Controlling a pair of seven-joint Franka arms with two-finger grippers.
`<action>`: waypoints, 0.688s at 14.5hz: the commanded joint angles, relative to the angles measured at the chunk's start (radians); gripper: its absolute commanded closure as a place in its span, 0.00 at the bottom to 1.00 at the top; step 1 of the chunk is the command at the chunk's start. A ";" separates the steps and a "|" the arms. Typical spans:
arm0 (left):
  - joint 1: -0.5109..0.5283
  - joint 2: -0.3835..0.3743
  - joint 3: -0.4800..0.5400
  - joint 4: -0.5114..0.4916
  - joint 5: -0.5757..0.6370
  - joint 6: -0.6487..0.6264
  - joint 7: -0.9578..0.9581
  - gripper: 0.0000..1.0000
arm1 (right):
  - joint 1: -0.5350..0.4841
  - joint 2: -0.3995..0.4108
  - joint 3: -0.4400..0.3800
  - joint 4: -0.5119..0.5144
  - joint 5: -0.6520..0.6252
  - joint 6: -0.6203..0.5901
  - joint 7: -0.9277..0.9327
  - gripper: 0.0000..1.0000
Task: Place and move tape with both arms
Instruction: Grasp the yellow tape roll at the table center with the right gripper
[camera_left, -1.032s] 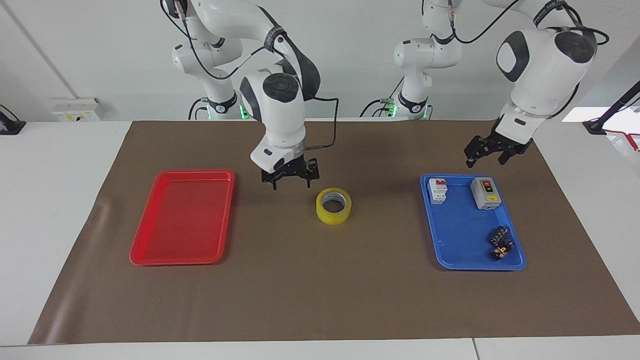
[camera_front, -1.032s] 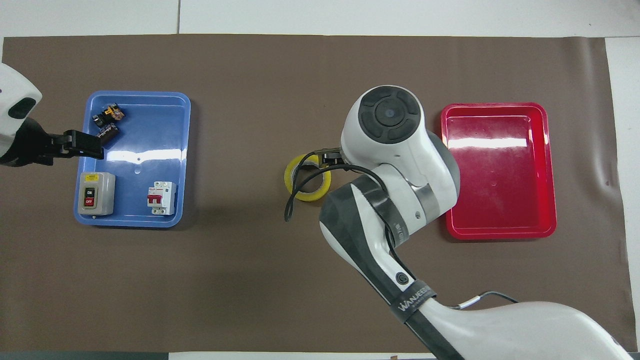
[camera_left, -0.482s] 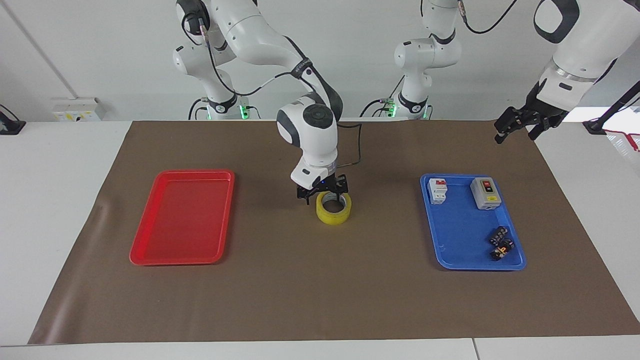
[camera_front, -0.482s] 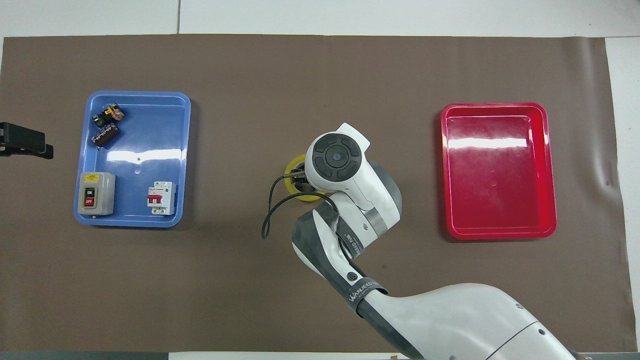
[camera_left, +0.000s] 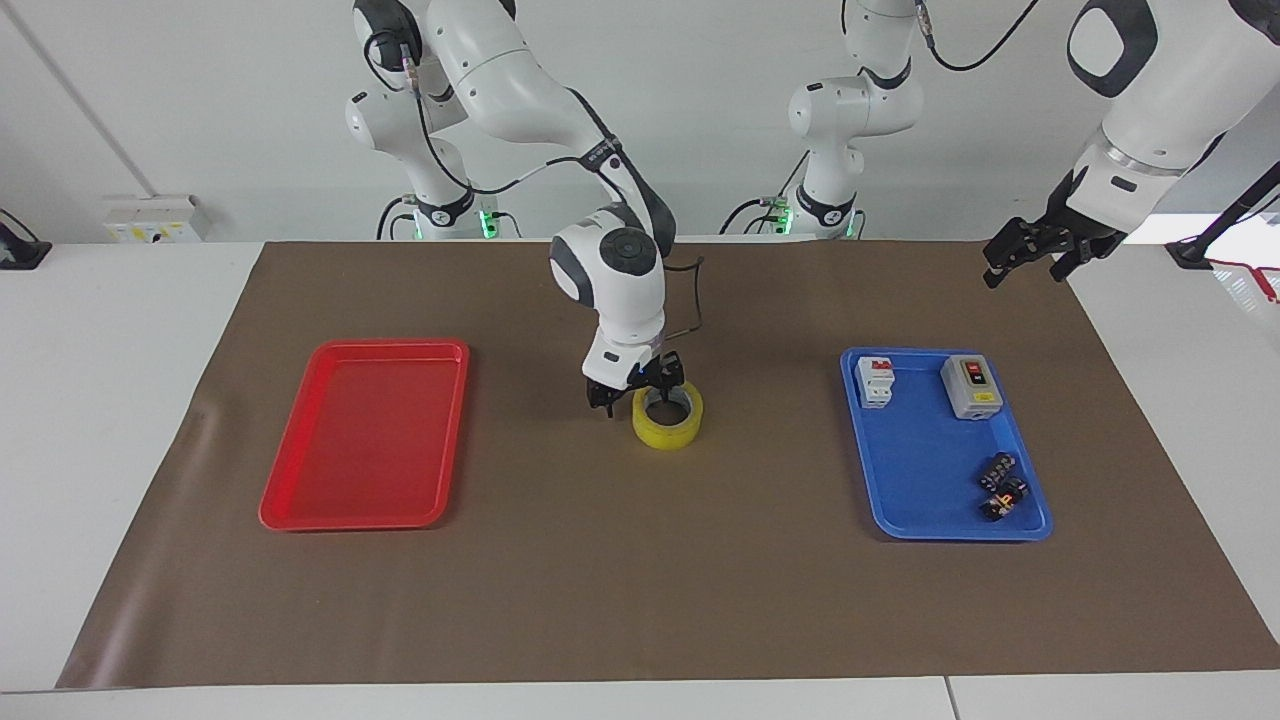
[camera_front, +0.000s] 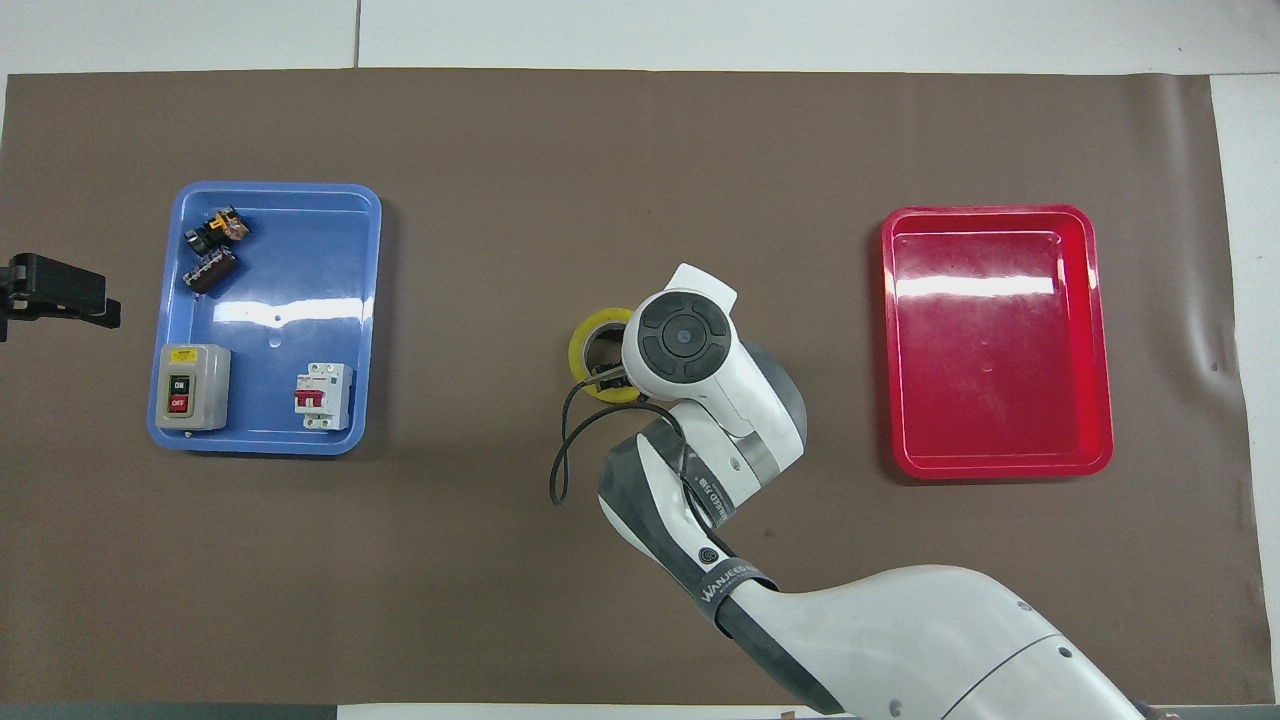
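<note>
**Right gripper at tape**

Right gripper (camera_left: 636, 392) low at the tape (camera_left: 668, 416), fingers spread, one inside the ring, one outside its wall. Tape flat on the mat (camera_left: 640, 600), between red tray (camera_left: 300, 500) and blue tray (camera_left: 900, 510). Left gripper (camera_left: 1030, 250) raised, waiting; fully open.

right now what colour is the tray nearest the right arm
Red. The tray shows best in the facing view, with nothing in it.

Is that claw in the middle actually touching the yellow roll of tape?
Cannot tell. In the facing view the right claw is down at the tape rim, but neither contact nor gap shows plainly.
</note>
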 joint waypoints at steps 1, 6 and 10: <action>-0.008 -0.012 -0.002 -0.014 -0.021 -0.013 0.010 0.00 | -0.005 -0.026 0.001 -0.055 0.014 0.048 -0.029 0.00; -0.015 -0.012 -0.005 -0.014 -0.021 -0.010 0.010 0.00 | -0.005 -0.026 0.001 -0.043 0.014 0.032 -0.030 0.73; -0.005 -0.011 -0.004 -0.014 -0.020 -0.004 0.010 0.00 | 0.001 -0.027 0.001 -0.043 0.014 0.020 -0.024 1.00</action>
